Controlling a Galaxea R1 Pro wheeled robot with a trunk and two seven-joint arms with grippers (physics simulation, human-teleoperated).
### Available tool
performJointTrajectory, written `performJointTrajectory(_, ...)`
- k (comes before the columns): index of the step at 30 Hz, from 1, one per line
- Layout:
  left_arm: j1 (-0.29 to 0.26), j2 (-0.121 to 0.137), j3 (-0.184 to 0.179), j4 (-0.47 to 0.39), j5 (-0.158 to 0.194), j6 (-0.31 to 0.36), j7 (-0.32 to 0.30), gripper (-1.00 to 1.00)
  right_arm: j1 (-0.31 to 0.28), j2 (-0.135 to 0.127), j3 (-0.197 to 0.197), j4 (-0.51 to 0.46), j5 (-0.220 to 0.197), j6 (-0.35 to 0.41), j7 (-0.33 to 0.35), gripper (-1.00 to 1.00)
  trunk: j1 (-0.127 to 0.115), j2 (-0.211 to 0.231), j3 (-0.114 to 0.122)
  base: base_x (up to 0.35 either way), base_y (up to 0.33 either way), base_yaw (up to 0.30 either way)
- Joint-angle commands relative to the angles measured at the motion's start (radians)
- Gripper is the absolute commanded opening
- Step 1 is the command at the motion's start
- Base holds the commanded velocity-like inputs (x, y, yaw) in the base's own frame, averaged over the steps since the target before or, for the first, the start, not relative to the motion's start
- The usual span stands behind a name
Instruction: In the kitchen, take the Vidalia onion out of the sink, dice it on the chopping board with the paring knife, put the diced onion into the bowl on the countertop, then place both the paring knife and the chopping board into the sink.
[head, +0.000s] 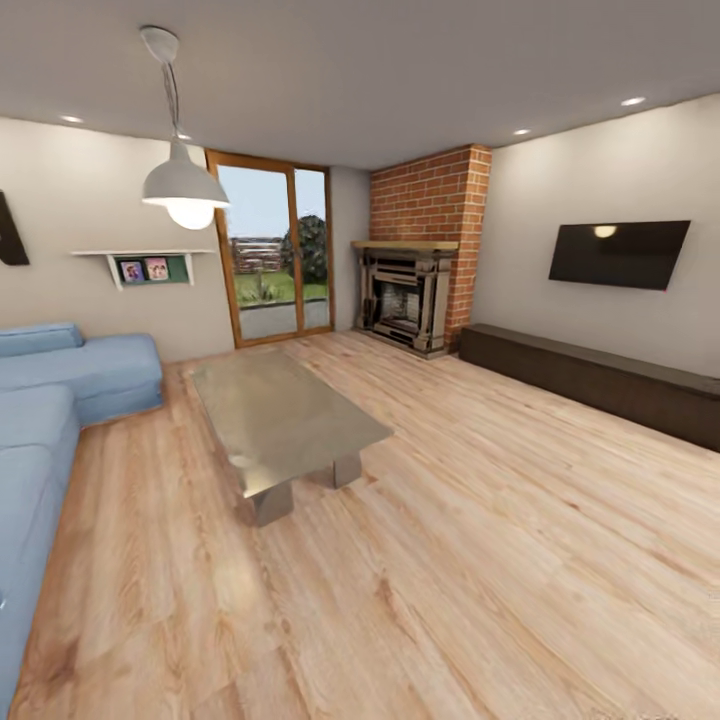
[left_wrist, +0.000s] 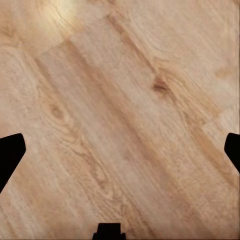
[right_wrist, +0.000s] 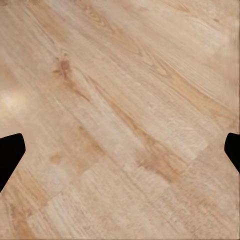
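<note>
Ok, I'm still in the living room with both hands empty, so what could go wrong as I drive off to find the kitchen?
1. The low coffee table sits just ahead on the left, so a forward swing could clip its corner.
2. The blue sofa is close on the left, leaving little turning room there.
3. Both wrist views look straight down at wood floor, so they give no warning of obstacles.

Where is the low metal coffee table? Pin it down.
Head view, left of centre: the glossy rectangular metal coffee table stands on the wooden floor, beside the blue sofa.
</note>
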Motion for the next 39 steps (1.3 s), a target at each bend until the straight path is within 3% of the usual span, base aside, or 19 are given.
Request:
performJointTrajectory(1,0.0,0.0,0.0,-0.001,0.0,-0.002,0.0,1.0,-0.001,0.001,-0.001,0.001,-0.002,-0.003,0.0,1.0,0.0,0.0,-0.001,0.238,-0.243,-0.281)
performJointTrajectory(16,0.0,-0.001,0.0,-0.001,0.0,-0.002,0.0,1.0,-0.001,0.0,-0.002,0.001,-0.002,-0.003,0.0,1.0,0.0,0.0,-0.008,0.217,-0.243,-0.283)
performJointTrajectory(18,0.0,-0.001,0.0,-0.001,0.0,-0.002,0.0,1.0,-0.001,0.0,-0.023,0.001,-0.002,-0.002,0.0,1.0,0.0,0.0,-0.008,0.2,-0.249,-0.285)
performJointTrajectory(21,0.0,0.0,0.0,-0.003,0.0,-0.002,0.0,1.0,-0.001,0.0,-0.094,0.001,-0.002,-0.002,0.004,1.0,0.0,0.0,-0.009,0.2,-0.25,-0.285)
performJointTrajectory(24,0.0,0.001,0.0,-0.005,0.0,-0.002,0.0,1.0,-0.001,0.0,-0.125,0.002,-0.003,-0.001,0.005,1.0,0.0,0.0,-0.011,0.199,-0.25,-0.285)
performJointTrajectory(39,0.0,0.003,0.0,-0.007,0.0,-0.002,0.0,1.0,-0.001,0.002,-0.134,0.002,-0.004,-0.002,0.006,1.0,0.0,0.0,-0.019,0.253,-0.226,-0.279)
